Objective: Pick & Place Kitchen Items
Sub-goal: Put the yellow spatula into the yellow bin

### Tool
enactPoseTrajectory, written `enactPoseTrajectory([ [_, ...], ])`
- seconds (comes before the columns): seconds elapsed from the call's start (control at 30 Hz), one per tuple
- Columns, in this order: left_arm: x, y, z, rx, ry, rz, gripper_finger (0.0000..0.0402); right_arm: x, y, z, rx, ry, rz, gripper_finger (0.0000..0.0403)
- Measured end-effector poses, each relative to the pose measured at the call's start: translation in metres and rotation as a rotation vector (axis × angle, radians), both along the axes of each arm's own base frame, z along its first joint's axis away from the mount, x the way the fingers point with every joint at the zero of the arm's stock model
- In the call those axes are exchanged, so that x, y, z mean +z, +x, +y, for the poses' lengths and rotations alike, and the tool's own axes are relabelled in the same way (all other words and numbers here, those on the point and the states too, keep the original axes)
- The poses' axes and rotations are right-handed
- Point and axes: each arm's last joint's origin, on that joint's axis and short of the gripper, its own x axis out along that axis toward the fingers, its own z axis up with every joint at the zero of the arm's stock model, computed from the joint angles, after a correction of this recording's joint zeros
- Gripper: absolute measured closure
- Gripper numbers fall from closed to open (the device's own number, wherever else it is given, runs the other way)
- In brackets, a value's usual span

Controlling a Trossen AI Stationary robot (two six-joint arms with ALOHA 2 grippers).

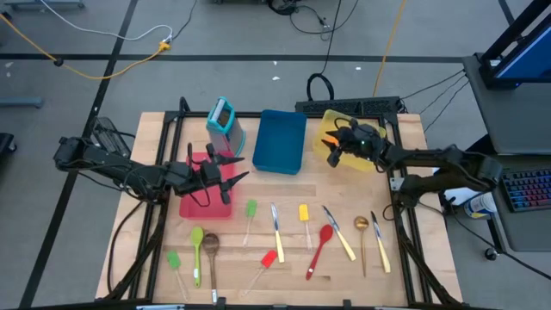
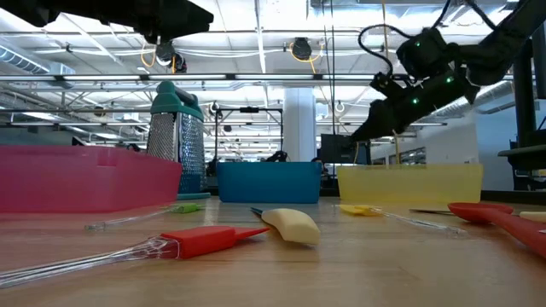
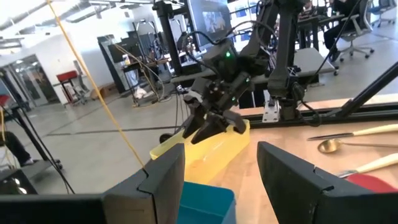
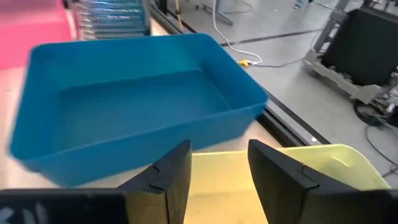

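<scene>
The kitchen items lie flat in a loose row along the table's near half: a green spatula [image 1: 250, 209], a yellow spatula [image 1: 303, 213], a red spoon [image 1: 325, 237], a gold spoon [image 1: 362, 226], a wooden spoon [image 1: 211, 245], a red spatula [image 1: 269, 258] and cream-handled knives [image 1: 277, 228]. My left gripper [image 1: 234, 170] hovers open over the red tray [image 1: 194, 205], pointing level toward the table's right; nothing is between its fingers [image 3: 165, 171]. My right gripper [image 1: 331, 148] hangs open above the yellow tray [image 1: 360, 160], its fingers [image 4: 174, 168] bare.
A blue tray [image 1: 280, 142] sits between the red and yellow trays at the table's far side. A teal upright grater [image 1: 225, 120] stands behind the red tray. A bare strip of wood lies between the trays and the utensil row.
</scene>
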Motion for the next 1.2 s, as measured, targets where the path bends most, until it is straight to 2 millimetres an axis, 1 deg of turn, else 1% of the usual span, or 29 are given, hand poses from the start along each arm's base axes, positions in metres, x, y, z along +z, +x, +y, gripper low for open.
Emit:
enactPoseTrajectory([
  [0.3,0.000,0.000,0.000,0.002,0.060,0.020,0.0195,0.003,0.009,0.019,0.075,0.035,-0.038,0.0197],
  [0.43,0.000,0.000,0.000,0.002,0.061,0.020,0.0195,0.004,0.016,0.034,0.141,0.048,-0.054,0.0181],
  [0.53,0.000,0.000,0.000,0.002,0.061,0.020,0.0195,0.006,0.022,0.048,0.180,0.119,-0.104,0.0179],
  [0.7,0.000,0.000,0.000,0.002,0.058,0.019,0.0195,0.005,0.030,0.080,0.277,0.246,-0.140,0.0186],
  [0.87,0.000,0.000,0.000,0.002,0.055,0.018,0.0195,-0.002,0.037,0.123,0.407,0.358,-0.116,0.0187],
  [0.93,0.001,0.000,0.000,0.002,0.054,0.012,0.0195,-0.006,0.040,0.137,0.414,0.348,-0.119,0.0188],
  [1.03,0.003,0.000,0.000,0.003,0.049,-0.011,0.0195,-0.007,0.047,0.146,0.409,0.299,-0.128,0.0187],
  [1.1,0.004,0.000,0.000,0.003,0.046,-0.026,0.0195,-0.005,0.053,0.147,0.391,0.312,-0.144,0.0188],
  [1.2,0.005,0.000,0.000,0.003,0.045,-0.030,0.0195,-0.009,0.061,0.150,0.397,0.347,-0.119,0.0188],
])
